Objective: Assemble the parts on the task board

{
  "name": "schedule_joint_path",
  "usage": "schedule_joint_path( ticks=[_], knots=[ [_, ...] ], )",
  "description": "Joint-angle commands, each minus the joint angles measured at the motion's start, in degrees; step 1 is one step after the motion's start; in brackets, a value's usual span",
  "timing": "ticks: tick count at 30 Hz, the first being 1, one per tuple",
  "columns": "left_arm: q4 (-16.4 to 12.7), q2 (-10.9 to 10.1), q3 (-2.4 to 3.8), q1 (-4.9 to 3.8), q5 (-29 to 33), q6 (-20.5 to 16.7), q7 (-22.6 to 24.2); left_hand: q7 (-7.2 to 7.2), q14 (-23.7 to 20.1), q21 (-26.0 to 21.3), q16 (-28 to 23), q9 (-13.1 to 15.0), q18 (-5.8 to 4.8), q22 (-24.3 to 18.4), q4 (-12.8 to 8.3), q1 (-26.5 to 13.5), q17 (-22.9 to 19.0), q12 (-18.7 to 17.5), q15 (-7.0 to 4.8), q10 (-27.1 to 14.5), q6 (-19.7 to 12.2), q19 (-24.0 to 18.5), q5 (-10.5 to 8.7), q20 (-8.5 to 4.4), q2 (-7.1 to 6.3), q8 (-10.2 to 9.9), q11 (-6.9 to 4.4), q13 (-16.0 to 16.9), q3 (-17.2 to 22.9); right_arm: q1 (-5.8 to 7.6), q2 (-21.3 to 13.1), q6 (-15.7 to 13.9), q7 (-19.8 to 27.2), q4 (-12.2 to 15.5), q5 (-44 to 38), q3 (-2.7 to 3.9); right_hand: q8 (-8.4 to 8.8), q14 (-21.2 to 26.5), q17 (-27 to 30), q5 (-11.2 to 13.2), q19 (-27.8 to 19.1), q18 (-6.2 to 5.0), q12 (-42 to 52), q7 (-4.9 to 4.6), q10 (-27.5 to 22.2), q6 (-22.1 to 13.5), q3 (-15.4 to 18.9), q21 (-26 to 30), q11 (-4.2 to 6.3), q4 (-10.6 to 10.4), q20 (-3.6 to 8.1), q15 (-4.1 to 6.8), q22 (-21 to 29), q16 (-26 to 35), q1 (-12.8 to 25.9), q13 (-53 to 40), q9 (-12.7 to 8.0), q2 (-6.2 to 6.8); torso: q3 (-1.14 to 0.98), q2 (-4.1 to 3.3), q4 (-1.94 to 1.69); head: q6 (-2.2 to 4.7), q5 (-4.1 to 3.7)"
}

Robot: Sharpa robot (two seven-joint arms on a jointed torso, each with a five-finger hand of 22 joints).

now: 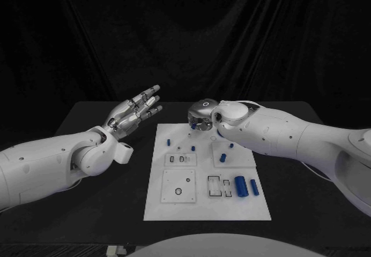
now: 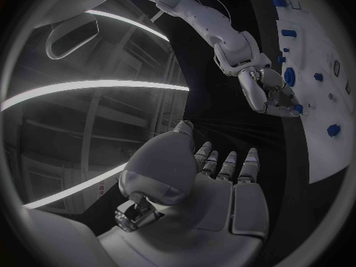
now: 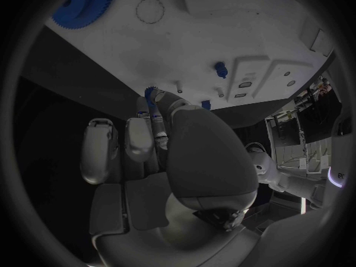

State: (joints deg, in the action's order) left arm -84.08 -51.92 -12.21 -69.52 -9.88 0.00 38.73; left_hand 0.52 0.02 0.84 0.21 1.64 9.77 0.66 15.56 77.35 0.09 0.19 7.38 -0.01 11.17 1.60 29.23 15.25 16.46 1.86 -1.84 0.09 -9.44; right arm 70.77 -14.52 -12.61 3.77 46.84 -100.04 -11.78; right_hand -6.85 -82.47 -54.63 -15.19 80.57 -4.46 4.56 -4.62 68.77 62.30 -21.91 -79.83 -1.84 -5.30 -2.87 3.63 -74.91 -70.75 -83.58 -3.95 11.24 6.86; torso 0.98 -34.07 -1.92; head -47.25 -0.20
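The white task board (image 1: 207, 206) lies in the middle of the black table. My right hand (image 1: 202, 115) hangs over the board's far edge with its fingers curled down. Thumb and a finger pinch a small blue part (image 3: 151, 92), also seen at the fingertips from the left wrist (image 2: 296, 108). A blue gear (image 3: 82, 6) lies on the board close by. My left hand (image 1: 138, 110) is raised left of the board, fingers straight and apart, holding nothing. Two blue cylinders (image 1: 241, 186) lie near the board's right edge, and a short blue peg (image 1: 223, 157) sits mid-board.
Another blue peg (image 1: 169, 142) stands near the board's far left corner. Raised white plates with cut-outs (image 1: 179, 186) take up the board's left half. Bare black table (image 1: 101, 214) lies on both sides of the board, and a dark curtain hangs behind.
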Motion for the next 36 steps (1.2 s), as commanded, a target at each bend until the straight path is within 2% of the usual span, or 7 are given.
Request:
schedule_joint_path(
  ticks=[1, 12, 17, 23, 29, 32, 36],
  knots=[
    [-0.1, 0.1, 0.06, 0.03, 0.1, 0.1, 1.4, -0.07, 0.0, 0.4, -0.2, 0.1, 0.62, 0.1, 0.1, 0.7, -0.1, -0.2, 0.43, 0.0, 0.3, -0.1, 0.33, 0.45, -0.05, 0.2, 0.21, -0.1, 0.3, -0.24, 0.2, -1.1, -0.1, -0.4, -0.1, 0.04, -0.01, -0.2, 0.0, 0.3, 0.3, 0.88, -0.3, 0.02, -0.1, -0.3, -0.5, -0.3, -0.36, 0.0, -0.06, -0.23, -2.1, 0.0, 0.6, 0.1, 0.1, -0.12, 0.02, 0.03, -0.01, -0.10, -0.03],
    [-0.9, -0.5, 0.06, 0.02, 0.1, -0.6, 1.1, -0.04, 0.0, 0.4, -0.2, 0.1, 0.62, 0.1, 0.1, 0.7, -0.1, -0.2, 0.47, 0.0, 0.4, -0.1, 0.34, 0.48, -0.06, 0.2, 0.25, -0.1, 0.4, -0.04, -1.1, -3.2, -1.1, 1.2, -0.1, 0.04, 0.09, -0.2, -0.2, 0.5, 0.3, 0.91, -0.4, 0.04, -0.1, -0.4, -0.3, -0.4, -0.40, -0.2, -0.13, -0.30, -2.2, -0.1, 1.1, 0.1, 0.2, 0.04, 0.02, 0.04, -0.03, -0.04, 0.27],
    [-1.1, -0.6, 0.07, 0.01, 0.1, -0.9, 0.9, -0.04, 0.0, 0.4, -0.2, 0.1, 0.62, 0.1, 0.1, 0.7, -0.1, -0.2, 0.47, 0.0, 0.4, -0.1, 0.34, 0.49, -0.08, 0.2, 0.25, -0.1, 0.4, 0.22, -1.6, -3.6, -1.5, 2.0, -0.1, 0.04, 0.13, -0.2, -0.1, 0.7, 0.3, 0.90, -0.5, 0.04, -0.1, -0.4, -0.3, -0.4, -0.41, -0.3, -0.16, -0.32, -2.2, -0.1, 1.2, 0.1, 0.2, 0.08, 0.11, 0.04, -0.09, 0.03, 0.38],
    [-1.4, -0.5, 0.07, 0.00, 0.1, -1.0, 0.8, -0.05, 0.0, 0.4, -0.2, 0.1, 0.62, 0.1, 0.1, 0.7, -0.1, -0.2, 0.48, 0.0, 0.5, -0.1, 0.35, 0.50, -0.11, 0.2, 0.25, -0.1, 0.4, 0.46, -1.9, -3.4, -1.8, 2.3, -0.1, 0.03, 0.14, -0.1, -0.1, 0.8, 0.3, 0.90, -0.5, 0.05, -0.1, -0.4, -0.3, -0.4, -0.39, -0.3, -0.17, -0.32, -2.2, -0.1, 1.3, 0.0, 0.2, 0.07, 0.11, -0.03, -0.17, -0.27, 0.34],
    [-1.5, -0.4, 0.07, -0.02, 0.1, -0.9, 0.6, -0.05, 0.0, 0.4, -0.2, 0.1, 0.62, 0.1, 0.1, 0.7, -0.1, -0.2, 0.48, 0.0, 0.5, -0.1, 0.35, 0.50, -0.11, 0.2, 0.25, -0.1, 0.4, 0.62, -2.0, -3.4, -2.0, 2.4, -0.1, 0.03, 0.21, -0.1, -0.1, 0.9, 0.2, 0.88, -0.6, 0.06, -0.1, -0.5, -0.3, -0.3, -0.39, -0.3, -0.18, -0.33, -2.2, -0.1, 1.3, 0.0, 0.2, 0.07, 0.12, -0.48, -0.38, -0.24, 0.29],
    [-1.5, -0.3, 0.07, -0.03, 0.1, -0.9, 0.6, -0.06, 0.0, 0.4, -0.2, 0.1, 0.62, 0.1, 0.1, 0.7, -0.1, -0.2, 0.48, 0.0, 0.6, 0.0, 0.34, 0.52, -0.16, 0.3, 0.23, -0.1, 0.4, 0.71, -2.2, -3.3, -2.1, 2.5, -0.1, 0.03, 0.22, -0.1, -0.1, 0.9, 0.2, 0.89, -0.6, 0.06, -0.1, -0.5, -0.3, -0.3, -0.40, -0.3, -0.18, -0.33, -2.2, -0.1, 1.3, 0.0, 0.2, 0.07, 0.15, -0.74, -0.67, -0.03, 0.01],
    [-1.5, -0.3, 0.08, -0.04, 0.1, -0.9, 0.6, -0.06, 0.0, 0.4, -0.2, 0.1, 0.62, 0.1, 0.1, 0.7, -0.1, -0.2, 0.48, 0.0, 0.6, 0.0, 0.34, 0.52, -0.16, 0.3, 0.23, -0.1, 0.4, 0.76, -2.1, -3.0, -2.2, 2.4, -0.1, 0.03, 0.23, -0.1, -0.1, 0.9, 0.2, 0.89, -0.6, 0.06, -0.1, -0.5, -0.3, -0.4, -0.39, -0.3, -0.19, -0.33, -2.2, -0.1, 1.3, 0.0, 0.2, 0.07, 0.17, -1.00, -0.82, 0.10, -0.09]
  ],
)
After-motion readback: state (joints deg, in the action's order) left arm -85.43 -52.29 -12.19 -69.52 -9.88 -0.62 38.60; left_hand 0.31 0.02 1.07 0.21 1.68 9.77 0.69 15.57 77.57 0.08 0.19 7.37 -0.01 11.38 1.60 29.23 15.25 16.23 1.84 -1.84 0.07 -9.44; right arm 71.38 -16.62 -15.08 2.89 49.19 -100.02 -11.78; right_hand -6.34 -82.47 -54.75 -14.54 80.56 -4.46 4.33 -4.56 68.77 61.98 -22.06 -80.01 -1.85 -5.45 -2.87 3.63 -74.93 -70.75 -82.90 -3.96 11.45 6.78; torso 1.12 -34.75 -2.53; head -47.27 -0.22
